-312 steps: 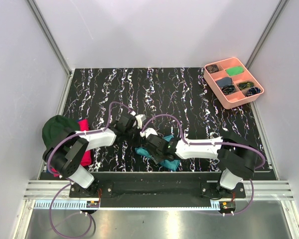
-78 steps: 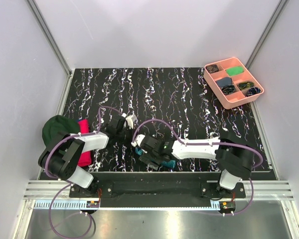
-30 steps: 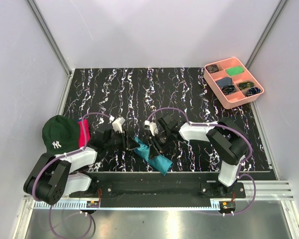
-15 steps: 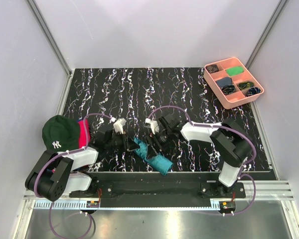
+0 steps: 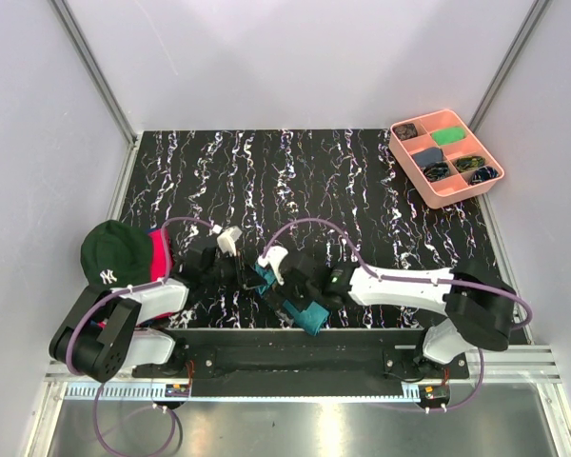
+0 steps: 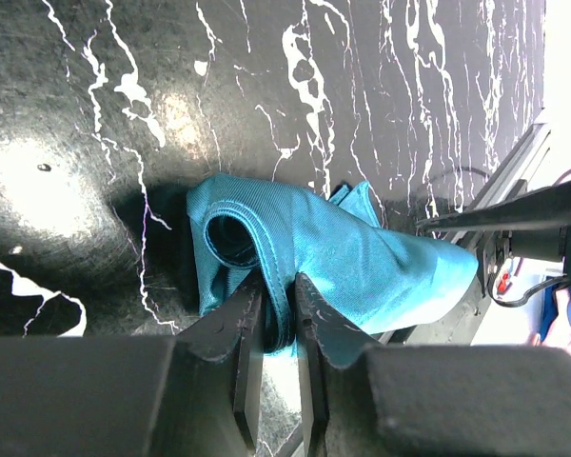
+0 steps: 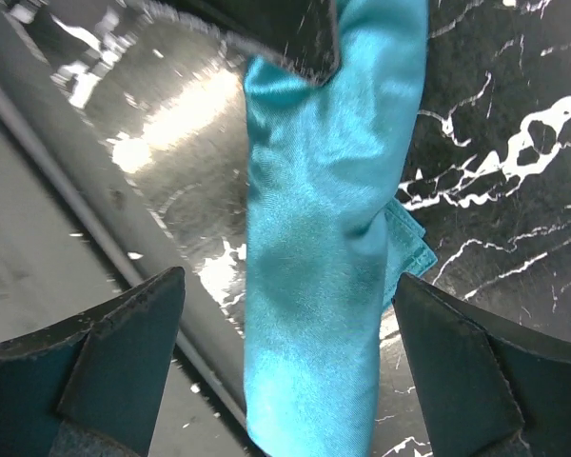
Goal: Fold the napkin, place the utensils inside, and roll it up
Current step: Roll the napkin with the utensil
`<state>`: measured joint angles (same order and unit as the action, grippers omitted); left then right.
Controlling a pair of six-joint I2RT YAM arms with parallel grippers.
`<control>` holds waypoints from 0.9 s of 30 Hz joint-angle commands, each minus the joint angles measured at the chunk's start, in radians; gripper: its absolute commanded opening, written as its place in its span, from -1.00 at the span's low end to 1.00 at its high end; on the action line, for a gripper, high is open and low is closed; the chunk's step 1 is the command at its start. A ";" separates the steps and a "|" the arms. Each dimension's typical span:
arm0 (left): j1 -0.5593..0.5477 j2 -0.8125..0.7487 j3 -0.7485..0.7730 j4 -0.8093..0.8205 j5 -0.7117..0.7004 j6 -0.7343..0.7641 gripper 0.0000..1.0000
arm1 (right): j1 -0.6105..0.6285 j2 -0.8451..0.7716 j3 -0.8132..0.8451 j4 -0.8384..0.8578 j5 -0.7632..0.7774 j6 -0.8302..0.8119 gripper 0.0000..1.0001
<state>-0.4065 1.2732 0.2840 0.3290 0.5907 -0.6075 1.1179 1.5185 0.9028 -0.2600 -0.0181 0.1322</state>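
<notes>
The teal napkin [image 5: 309, 316] lies rolled into a tube near the table's front edge, between the two arms. My left gripper [image 5: 249, 276] is at the roll's left end. In the left wrist view the napkin [image 6: 362, 257] shows its spiral end, and the left gripper [image 6: 274, 328] pinches the roll's outer layers between nearly closed jaws. My right gripper [image 5: 290, 290] hovers over the middle of the roll. In the right wrist view the napkin [image 7: 314, 238] runs lengthwise between the right gripper's [image 7: 295, 352] wide-open fingers [image 7: 124, 333], touching neither. The utensils are hidden in every view.
A dark green cap [image 5: 114, 252] rests on a pink-red cloth [image 5: 158, 249] at the left. A pink tray [image 5: 445, 157] with small items stands at the back right. The metal rail [image 5: 295, 338] of the table's front edge runs just below the roll.
My right gripper has opened wide and risen a little over the roll. My left gripper still pinches the roll's end.
</notes>
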 commanded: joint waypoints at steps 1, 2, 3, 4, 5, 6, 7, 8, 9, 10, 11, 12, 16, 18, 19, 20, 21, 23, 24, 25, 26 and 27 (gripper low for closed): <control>-0.003 0.011 0.041 0.005 -0.011 -0.003 -0.60 | 0.060 0.057 0.031 -0.030 0.213 -0.032 0.99; -0.003 0.012 0.043 0.004 -0.012 -0.003 -0.60 | 0.068 0.080 0.039 -0.030 0.219 -0.039 0.99; -0.003 0.014 0.043 0.002 -0.012 -0.003 -0.60 | 0.074 0.089 0.042 -0.030 0.224 -0.042 0.99; -0.005 0.014 0.046 -0.002 -0.012 -0.003 -0.60 | 0.083 0.100 0.050 -0.031 0.239 -0.043 0.99; -0.005 0.015 0.047 -0.004 -0.014 -0.003 -0.60 | 0.088 0.120 0.051 -0.030 0.242 -0.048 0.99; -0.003 0.014 0.049 -0.005 -0.014 -0.003 -0.60 | 0.088 0.127 0.054 -0.031 0.242 -0.051 0.99; -0.005 0.014 0.050 -0.007 -0.015 -0.002 -0.60 | 0.088 0.135 0.059 -0.031 0.250 -0.054 0.99; -0.003 0.015 0.052 -0.008 -0.015 0.000 -0.60 | 0.088 0.149 0.062 -0.031 0.251 -0.060 1.00; -0.003 0.015 0.055 -0.013 -0.015 0.002 -0.60 | 0.088 0.157 0.064 -0.035 0.260 -0.057 1.00; -0.003 0.018 0.058 -0.015 -0.017 0.003 -0.59 | 0.088 0.164 0.070 -0.041 0.277 -0.054 0.99; -0.003 0.020 0.060 -0.018 -0.015 0.003 -0.55 | 0.088 0.178 0.073 -0.054 0.277 -0.052 0.99; -0.003 0.020 0.064 -0.021 -0.015 0.003 -0.51 | 0.088 0.184 0.077 -0.062 0.279 -0.049 0.98; -0.002 0.005 0.093 -0.054 -0.038 0.002 -0.10 | 0.083 0.229 0.097 -0.110 0.271 0.012 0.52; 0.005 -0.011 0.115 -0.089 -0.063 -0.001 0.27 | 0.074 0.239 0.100 -0.131 0.261 0.041 0.35; 0.008 -0.032 0.122 -0.102 -0.074 -0.008 0.36 | 0.071 0.250 0.103 -0.139 0.256 0.070 0.28; 0.014 -0.044 0.129 -0.116 -0.094 -0.008 0.41 | 0.068 0.253 0.105 -0.153 0.254 0.084 0.21; 0.017 -0.055 0.142 -0.151 -0.106 -0.009 0.46 | 0.066 0.255 0.104 -0.156 0.254 0.099 0.18; 0.029 -0.092 0.153 -0.195 -0.158 -0.011 0.59 | 0.059 0.259 0.102 -0.171 0.260 0.150 0.14; 0.034 -0.103 0.161 -0.232 -0.172 -0.011 0.63 | 0.045 0.261 0.100 -0.176 0.265 0.168 0.13; 0.041 -0.127 0.162 -0.257 -0.198 -0.021 0.69 | 0.034 0.259 0.097 -0.182 0.270 0.206 0.12; 0.061 -0.142 0.156 -0.283 -0.231 -0.024 0.72 | 0.023 0.259 0.096 -0.192 0.273 0.227 0.09; 0.073 -0.170 0.152 -0.294 -0.244 -0.032 0.75 | -0.007 0.258 0.091 -0.197 0.273 0.263 0.09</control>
<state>-0.3710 1.1866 0.4034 0.1192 0.4583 -0.6224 1.1790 1.7401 1.0069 -0.3561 0.2161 0.2623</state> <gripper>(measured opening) 0.848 0.559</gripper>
